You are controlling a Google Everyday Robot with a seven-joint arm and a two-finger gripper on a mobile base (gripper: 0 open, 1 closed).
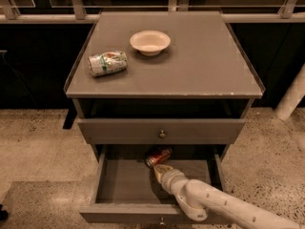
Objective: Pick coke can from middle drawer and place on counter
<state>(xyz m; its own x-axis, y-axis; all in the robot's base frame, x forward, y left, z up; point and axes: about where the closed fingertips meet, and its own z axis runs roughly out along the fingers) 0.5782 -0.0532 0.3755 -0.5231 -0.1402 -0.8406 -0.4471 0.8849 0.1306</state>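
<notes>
Counter (205, 66), speckled floor (38, 142), pincer (159, 170) in middle drawer (119, 185)

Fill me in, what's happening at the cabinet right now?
The robot's arm reaches into the open middle drawer, with the gripper right at the coke can, which lies on its side near the back of the drawer. The can has not been lifted out yet. Up on the counter sit a tipped green-and-white can and a pale bowl.
</notes>
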